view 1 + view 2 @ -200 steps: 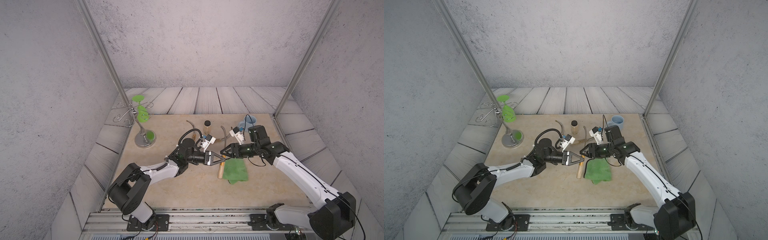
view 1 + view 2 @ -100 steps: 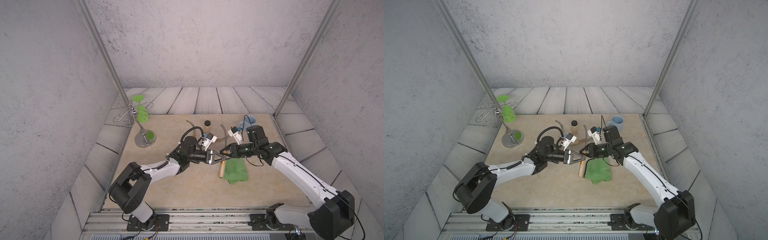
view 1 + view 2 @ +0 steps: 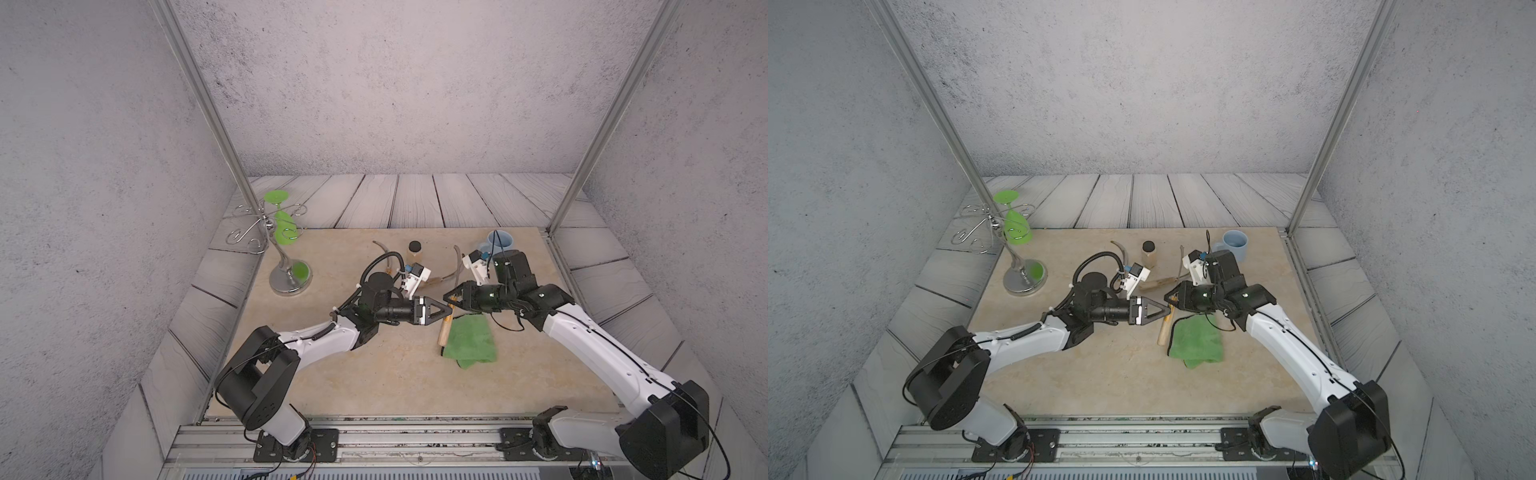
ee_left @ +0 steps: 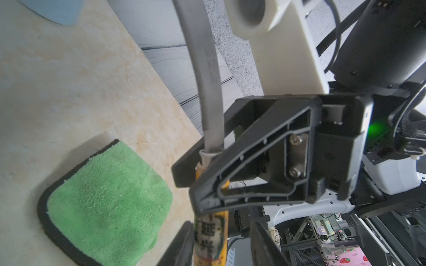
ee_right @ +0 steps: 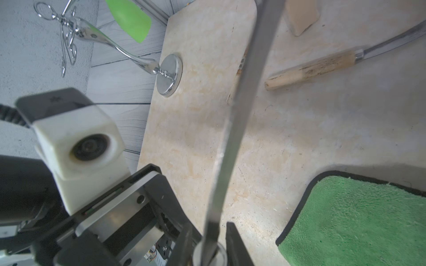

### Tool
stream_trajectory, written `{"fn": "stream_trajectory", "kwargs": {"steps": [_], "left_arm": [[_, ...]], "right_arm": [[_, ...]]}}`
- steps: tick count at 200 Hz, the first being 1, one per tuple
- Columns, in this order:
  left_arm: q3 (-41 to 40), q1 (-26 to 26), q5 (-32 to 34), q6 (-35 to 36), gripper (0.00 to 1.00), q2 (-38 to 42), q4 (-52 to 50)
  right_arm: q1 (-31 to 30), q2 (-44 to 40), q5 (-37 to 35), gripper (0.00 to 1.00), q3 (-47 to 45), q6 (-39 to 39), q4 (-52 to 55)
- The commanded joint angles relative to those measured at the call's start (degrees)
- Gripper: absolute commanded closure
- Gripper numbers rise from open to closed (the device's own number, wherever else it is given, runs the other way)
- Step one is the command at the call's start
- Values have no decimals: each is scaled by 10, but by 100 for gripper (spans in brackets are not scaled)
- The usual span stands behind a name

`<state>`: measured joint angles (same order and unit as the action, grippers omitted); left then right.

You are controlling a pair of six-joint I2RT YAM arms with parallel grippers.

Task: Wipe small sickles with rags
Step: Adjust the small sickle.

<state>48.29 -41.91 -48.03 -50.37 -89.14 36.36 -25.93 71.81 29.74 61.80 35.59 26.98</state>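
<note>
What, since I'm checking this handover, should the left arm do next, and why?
Probably draw the left gripper back off the handle: the right gripper is clamped on the sickle at its ferrule, the left jaws stand apart around the handle, and the rag lies untouched.

glass rack: chrome wire thing at the far left of the slab, round base sitting flat on it, curvy stem, curly hooks up top
goblet: see-through green plastic, hanging upside down off the rack, foot up
jar: tiny, black lid, brownish inside, upright at the far middle
mug: pale blue, upright in the far right corner; its handle points left in a top view
slab: beige, marble-look, everything sits on it
floor: grey wood-look planks all round the slab
walls: speckled grey, on three sides
posts: two aluminium ones, rising from near the slab's far corners
rail: metal track along the near edge
</note>
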Motion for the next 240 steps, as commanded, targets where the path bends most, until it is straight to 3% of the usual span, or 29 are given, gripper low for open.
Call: {"fn": "stream_trajectory", "kwargs": {"steps": [1,133,240], "left_arm": [[-10,-1,16,3,55,14,19],[-3,-24,73,11,50,-7,38],[8,-29,77,9,51,-19,47]], "right_arm": [[-2,-4,-35,92,3,32,-26],[-42,27,-87,92,16,153,-104],[-55,37,-97,92,17,174,-133]]}}
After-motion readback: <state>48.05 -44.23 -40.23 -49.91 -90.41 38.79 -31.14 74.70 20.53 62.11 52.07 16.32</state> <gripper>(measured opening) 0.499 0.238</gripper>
